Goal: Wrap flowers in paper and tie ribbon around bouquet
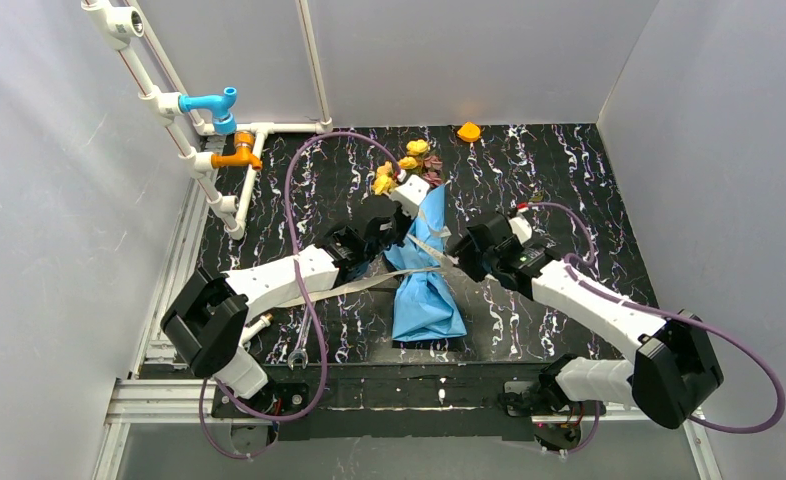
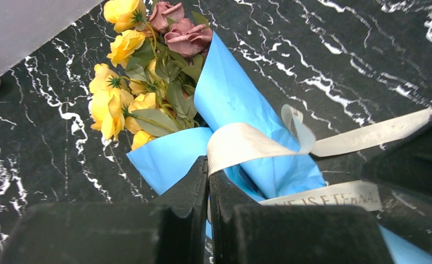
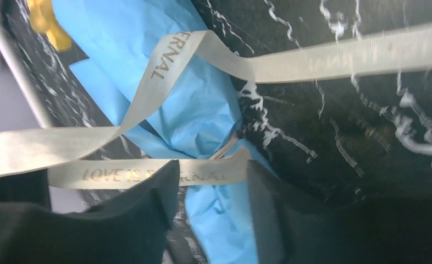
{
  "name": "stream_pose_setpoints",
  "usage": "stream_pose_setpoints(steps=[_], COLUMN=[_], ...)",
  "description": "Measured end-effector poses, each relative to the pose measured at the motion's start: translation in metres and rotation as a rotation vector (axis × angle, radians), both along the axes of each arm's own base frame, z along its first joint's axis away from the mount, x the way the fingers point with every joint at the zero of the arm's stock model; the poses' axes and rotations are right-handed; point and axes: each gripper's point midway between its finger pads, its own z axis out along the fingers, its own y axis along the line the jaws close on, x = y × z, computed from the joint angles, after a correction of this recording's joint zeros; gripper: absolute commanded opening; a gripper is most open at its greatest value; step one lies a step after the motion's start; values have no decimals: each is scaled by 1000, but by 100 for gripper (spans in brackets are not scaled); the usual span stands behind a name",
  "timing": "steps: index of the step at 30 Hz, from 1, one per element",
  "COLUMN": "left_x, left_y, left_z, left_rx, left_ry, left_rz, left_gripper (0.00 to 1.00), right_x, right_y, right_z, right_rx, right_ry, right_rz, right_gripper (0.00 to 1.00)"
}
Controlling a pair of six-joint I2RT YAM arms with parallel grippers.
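The bouquet [image 1: 424,275] lies in the middle of the black marbled table, a cone of light blue paper [image 2: 230,102] with the yellow and pink flowers [image 2: 142,82] sticking out of its far end. The beige ribbon [image 2: 247,142] loops around its middle. My left gripper [image 2: 209,168] is shut on the ribbon at the left side of the cone. My right gripper [image 3: 211,184] is open at the right side. A printed ribbon [image 3: 148,173] end lies across just beyond its fingertips, over the paper [image 3: 194,110]. One ribbon tail [image 1: 364,286] trails left under my left arm.
White pipes with a blue tap [image 1: 214,103] and an orange tap [image 1: 237,155] run along the back left. A small orange object [image 1: 468,131] sits at the back wall. A metal wrench [image 1: 297,356] lies near the front edge. White walls enclose the table.
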Motion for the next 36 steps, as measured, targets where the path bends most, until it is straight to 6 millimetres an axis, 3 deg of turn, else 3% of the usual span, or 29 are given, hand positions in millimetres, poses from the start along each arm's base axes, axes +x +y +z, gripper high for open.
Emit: stream_pose_setpoints(steps=[3,7,15,26,36], left_x=[-1,-1,0,1,3], left_y=[5,8,13,31,33], left_z=[-3,-7,-9,-23,-21], left_rx=[59,120,224,506,577], left_ry=[-29,-55,-111,-231,-275], left_rz=[-23,-50,-98,-206,-236], left_gripper=[0,0,2,2,1], right_x=[9,26,40,61,71], right_y=[0,4,0,-4,13], right_z=[4,9,-35,-21,-45], right_rx=[-85,-217,-549,-656,-654], right_ry=[-81,-215,-238,-418,-463], right_rz=[128,328,684,790,908], right_gripper=[89,98,96,88,71])
